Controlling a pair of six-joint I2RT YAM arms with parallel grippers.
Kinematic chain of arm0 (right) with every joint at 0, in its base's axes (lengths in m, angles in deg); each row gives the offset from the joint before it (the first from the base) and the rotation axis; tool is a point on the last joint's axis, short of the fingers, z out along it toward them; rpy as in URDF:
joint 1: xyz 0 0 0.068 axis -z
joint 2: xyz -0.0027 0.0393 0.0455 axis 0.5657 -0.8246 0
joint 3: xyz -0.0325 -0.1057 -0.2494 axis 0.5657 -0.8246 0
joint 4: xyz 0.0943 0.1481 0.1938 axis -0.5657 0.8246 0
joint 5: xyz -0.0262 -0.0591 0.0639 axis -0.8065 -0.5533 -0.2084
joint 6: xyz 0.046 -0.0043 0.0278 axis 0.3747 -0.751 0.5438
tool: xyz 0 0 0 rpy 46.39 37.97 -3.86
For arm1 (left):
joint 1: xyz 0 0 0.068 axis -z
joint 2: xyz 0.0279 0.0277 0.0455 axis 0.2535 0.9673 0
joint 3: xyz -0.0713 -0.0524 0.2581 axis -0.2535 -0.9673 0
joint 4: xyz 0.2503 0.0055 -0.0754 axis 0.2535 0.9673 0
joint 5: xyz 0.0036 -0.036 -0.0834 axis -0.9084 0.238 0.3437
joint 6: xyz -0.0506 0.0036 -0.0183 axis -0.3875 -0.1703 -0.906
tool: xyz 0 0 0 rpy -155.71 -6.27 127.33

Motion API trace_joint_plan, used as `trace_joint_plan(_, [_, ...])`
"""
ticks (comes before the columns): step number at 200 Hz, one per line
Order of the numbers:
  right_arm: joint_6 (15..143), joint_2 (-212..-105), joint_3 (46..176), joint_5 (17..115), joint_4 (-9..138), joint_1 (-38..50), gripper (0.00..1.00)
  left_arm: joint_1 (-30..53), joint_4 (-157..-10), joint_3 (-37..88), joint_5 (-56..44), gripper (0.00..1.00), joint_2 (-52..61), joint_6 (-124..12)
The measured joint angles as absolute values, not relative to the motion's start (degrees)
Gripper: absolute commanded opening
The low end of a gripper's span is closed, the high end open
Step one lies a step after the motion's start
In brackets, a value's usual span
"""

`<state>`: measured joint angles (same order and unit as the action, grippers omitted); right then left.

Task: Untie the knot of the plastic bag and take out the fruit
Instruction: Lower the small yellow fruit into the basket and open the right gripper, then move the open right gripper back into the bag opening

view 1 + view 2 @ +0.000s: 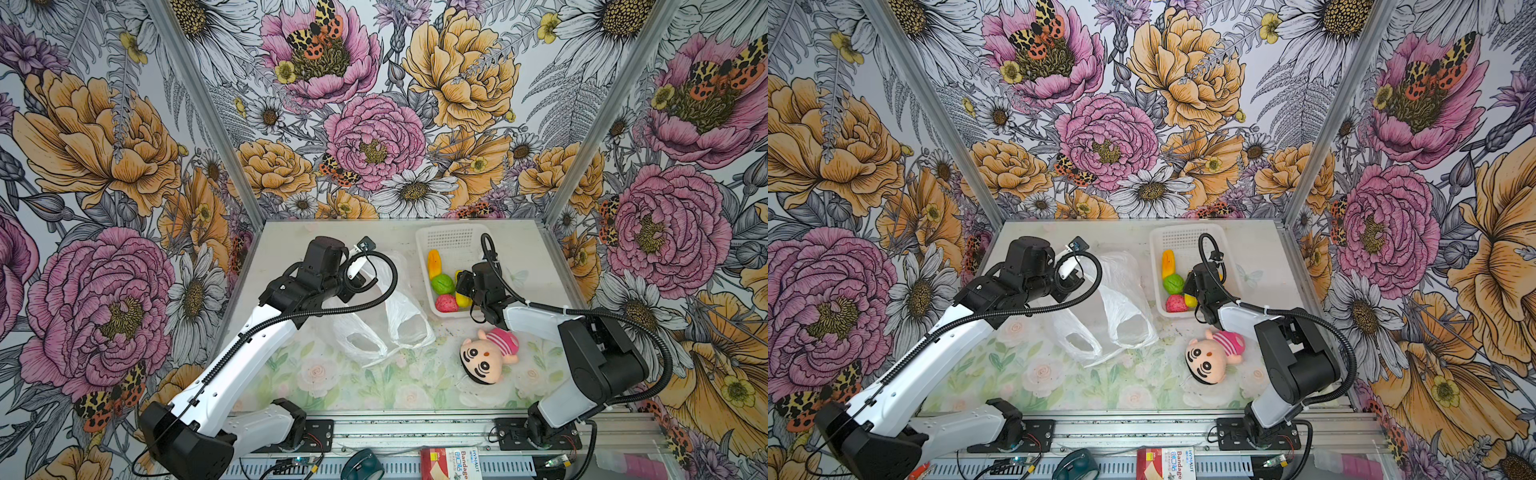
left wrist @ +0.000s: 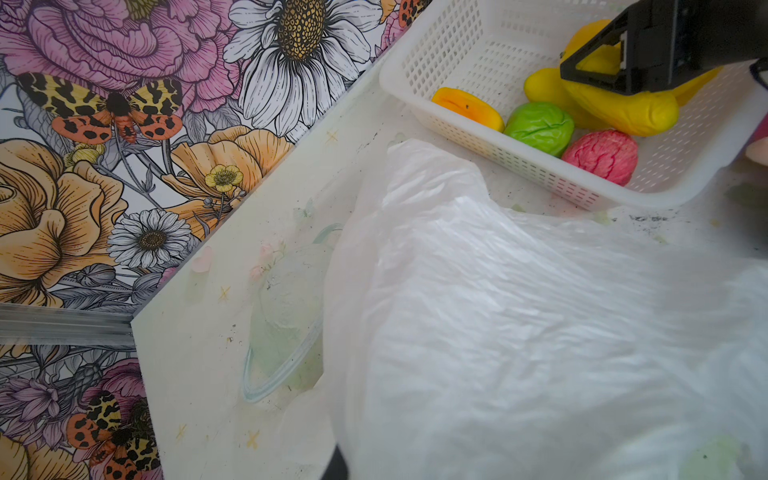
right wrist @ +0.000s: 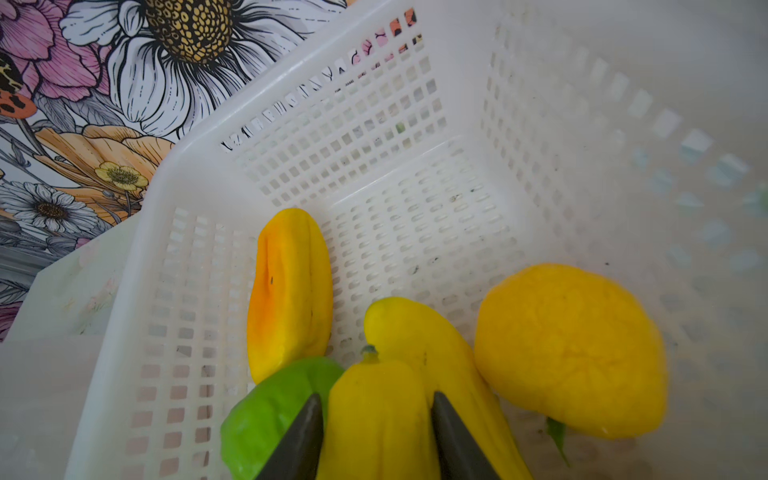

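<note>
The plastic bag [image 1: 399,316] [image 1: 1121,307] hangs crumpled from my left gripper [image 1: 353,286], which is shut on its film. In the left wrist view the bag [image 2: 519,332] covers the jaws, and only one dark fingertip [image 2: 337,465] shows. No knot is in view; the two handle loops [image 1: 361,343] [image 1: 409,328] lie apart on the mat. My right gripper [image 3: 376,399] [image 1: 461,286] is down in the white basket [image 3: 374,124]. Its fingers press both sides of a yellow fruit [image 3: 378,415]. A green fruit [image 3: 270,415], an orange-yellow one [image 3: 291,291] and a lemon [image 3: 569,353] lie around it. A pink-red fruit [image 1: 446,303] lies in the basket's near corner.
The basket [image 1: 420,257] stands at the back right of the mat, close to the wall. A plush doll [image 1: 488,355] in a pink striped shirt lies in front of it, beside the right arm. A bandage box [image 1: 449,463] and a teal roll [image 1: 361,467] sit on the front rail.
</note>
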<state>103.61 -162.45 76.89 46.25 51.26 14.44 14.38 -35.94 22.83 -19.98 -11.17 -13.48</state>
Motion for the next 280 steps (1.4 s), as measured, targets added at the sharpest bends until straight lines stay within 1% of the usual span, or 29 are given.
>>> trace_joint_plan(21, [104.70,-161.86,75.80,45.44,51.04,14.97,0.55,14.38,-35.94,22.83,-19.98,0.00,-11.17,-13.48])
trace_joint_plan(31, [105.47,-161.51,75.18,45.26,51.06,15.19,0.63,14.38,-35.94,22.83,-19.98,0.00,-11.17,-13.48])
trace_joint_plan(38, [105.67,-161.27,74.70,45.11,51.02,15.27,0.71,14.38,-35.94,22.83,-19.98,0.00,-11.17,-13.48])
trace_joint_plan(58, [105.93,-160.22,73.08,45.28,50.69,15.32,0.85,14.38,-35.94,22.83,-19.98,0.00,-11.17,-13.48])
trace_joint_plan(71, [105.71,-158.84,71.99,45.37,50.54,15.32,0.90,14.38,-35.94,22.83,-19.98,0.00,-11.17,-13.48])
trace_joint_plan(83, [105.45,-156.59,70.68,45.41,50.54,15.32,0.92,14.38,-35.92,22.83,-19.96,0.00,-11.17,-13.48])
trace_joint_plan(118, [104.88,-147.61,67.51,45.37,50.54,15.14,0.91,14.38,-35.92,22.83,-19.98,0.00,-11.17,-13.48])
trace_joint_plan(144, [103.20,-140.11,65.72,45.22,50.58,13.09,0.90,14.38,-35.92,22.83,-19.98,0.00,-11.17,-13.48])
trace_joint_plan(161, [101.08,-134.99,65.17,44.45,50.99,9.68,0.89,14.38,-35.92,22.83,-19.96,0.00,-11.17,-13.48])
trace_joint_plan(205, [94.23,-124.02,64.87,43.91,50.45,-0.44,0.80,14.38,-35.92,22.83,-19.96,0.00,-11.17,-13.48])
trace_joint_plan(245, [85.71,-121.31,64.78,46.05,47.45,-11.15,0.74,14.38,-35.92,22.83,-19.96,0.00,-11.17,-13.48])
trace_joint_plan(280, [76.27,-126.27,65.85,48.52,44.76,-23.30,0.71,14.38,-35.92,22.83,-19.98,0.00,-11.17,-13.48])
